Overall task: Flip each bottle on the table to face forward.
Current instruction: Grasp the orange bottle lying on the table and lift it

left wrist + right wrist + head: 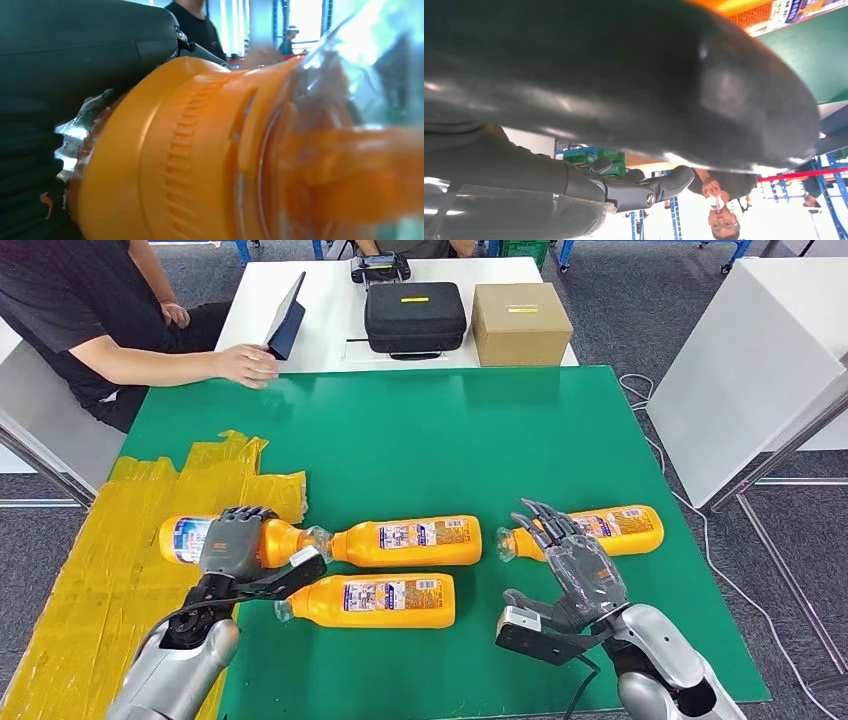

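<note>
Far-left orange bottle (190, 539) grasped by left hand (235, 540), right hand (572, 565) spread above right bottle (600, 530), fingers released, green table (420, 430)

A green counter (450, 430) patched with yellow tape (110, 550) stood on grey carpet (620, 310). Behind it, a white table (330, 330) held a black case (414, 317) and cardboard box (520, 323).

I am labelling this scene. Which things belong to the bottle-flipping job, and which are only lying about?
Job: four orange bottles; left hand on the last one; right hand.
Lying about: black case, cardboard box, tablet, yellow tape.
</note>
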You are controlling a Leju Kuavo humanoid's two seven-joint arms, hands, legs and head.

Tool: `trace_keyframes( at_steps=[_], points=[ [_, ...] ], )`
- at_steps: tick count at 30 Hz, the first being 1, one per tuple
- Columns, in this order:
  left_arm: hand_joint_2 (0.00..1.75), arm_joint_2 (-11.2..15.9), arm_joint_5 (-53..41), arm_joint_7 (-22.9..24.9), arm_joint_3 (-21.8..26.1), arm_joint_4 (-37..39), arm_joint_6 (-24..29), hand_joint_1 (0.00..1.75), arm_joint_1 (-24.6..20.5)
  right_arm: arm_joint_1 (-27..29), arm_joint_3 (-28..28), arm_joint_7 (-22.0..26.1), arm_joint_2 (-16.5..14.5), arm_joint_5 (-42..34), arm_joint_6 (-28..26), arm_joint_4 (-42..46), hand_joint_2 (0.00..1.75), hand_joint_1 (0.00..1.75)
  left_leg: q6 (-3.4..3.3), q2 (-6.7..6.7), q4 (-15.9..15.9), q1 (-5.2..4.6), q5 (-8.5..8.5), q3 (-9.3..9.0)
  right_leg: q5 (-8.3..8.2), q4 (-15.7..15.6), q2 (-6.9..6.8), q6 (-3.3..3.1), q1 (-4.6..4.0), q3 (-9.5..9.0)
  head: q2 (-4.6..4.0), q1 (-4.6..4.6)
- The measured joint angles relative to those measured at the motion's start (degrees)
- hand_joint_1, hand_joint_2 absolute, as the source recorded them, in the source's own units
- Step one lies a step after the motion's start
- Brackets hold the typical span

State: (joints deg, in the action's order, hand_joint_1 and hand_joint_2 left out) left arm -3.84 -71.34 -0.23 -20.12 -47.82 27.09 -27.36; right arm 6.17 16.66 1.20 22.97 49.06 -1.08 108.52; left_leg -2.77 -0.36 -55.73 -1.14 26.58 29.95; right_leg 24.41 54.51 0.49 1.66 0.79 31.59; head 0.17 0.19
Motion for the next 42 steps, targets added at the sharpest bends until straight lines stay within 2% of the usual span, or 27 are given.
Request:
trace_keyframes(
  at_steps=[10,11,13,14,15,17,30,42],
  points=[
    [1.75,-1.9,0.1,0.3,-1.4,2.5,-0.2,1.75,-2.3,-0.1,-0.1,0.0,0.7,-0.3,0.3,0.2,0.00,0.00,0.00,0.05,0.0,0.01,0.00,-0.01,-0.07,0.0,0.02,0.12,-0.01,0.02,0.00,-0.02],
    [1.75,-1.9,0.2,0.3,-1.5,2.7,-0.2,1.39,-2.4,-0.1,-0.2,0.0,0.7,-0.3,0.3,0.2,0.00,0.00,0.00,0.05,0.0,0.01,0.00,-0.01,-0.07,0.0,0.02,0.12,-0.01,0.02,0.00,-0.02],
    [1.75,-2.0,0.4,0.7,-1.5,3.1,-0.6,0.52,-2.8,-0.2,-0.2,0.0,0.7,-0.4,0.3,0.2,0.00,0.00,0.00,0.06,0.0,0.01,0.00,0.00,-0.07,0.0,0.02,0.12,-0.01,0.02,0.00,-0.02],
    [1.31,-2.0,0.7,1.1,-1.6,3.5,-1.2,0.08,-3.1,-0.5,-0.2,0.0,0.7,-0.6,0.4,0.2,0.00,0.00,0.00,0.06,0.0,0.01,0.00,0.00,-0.08,0.0,0.02,0.12,-0.01,0.02,0.00,-0.03],
    [0.87,-2.0,1.1,1.7,-1.6,4.0,-2.0,0.00,-3.5,-0.8,-0.2,0.0,0.7,-0.7,0.6,0.2,0.00,0.00,0.00,0.07,0.0,0.01,0.00,0.00,-0.08,0.0,0.02,0.12,-0.01,0.01,0.00,-0.02],
    [0.00,-2.0,1.8,3.0,-1.5,5.4,-3.8,0.00,-4.6,-1.6,-0.1,0.0,0.7,-1.1,1.1,0.0,0.00,0.00,0.01,0.07,0.0,0.01,-0.02,0.00,-0.08,0.0,0.02,0.12,-0.01,0.01,0.01,-0.02],
    [0.00,-0.8,0.5,9.0,1.7,12.3,-9.1,0.00,-7.5,-5.1,1.0,1.0,0.9,-2.7,3.1,-1.7,0.00,0.00,0.00,0.05,0.0,0.01,-0.04,0.01,-0.08,0.0,0.02,0.12,-0.01,0.00,0.00,-0.02],
    [0.00,0.9,-2.0,9.8,4.8,14.8,-10.1,0.00,-8.5,-4.6,2.1,0.3,2.5,-2.8,2.9,-1.9,0.00,0.00,-0.01,-0.02,0.0,0.01,-0.06,0.01,-0.08,0.0,-0.03,0.12,-0.01,-0.01,0.00,-0.01]
  ],
)
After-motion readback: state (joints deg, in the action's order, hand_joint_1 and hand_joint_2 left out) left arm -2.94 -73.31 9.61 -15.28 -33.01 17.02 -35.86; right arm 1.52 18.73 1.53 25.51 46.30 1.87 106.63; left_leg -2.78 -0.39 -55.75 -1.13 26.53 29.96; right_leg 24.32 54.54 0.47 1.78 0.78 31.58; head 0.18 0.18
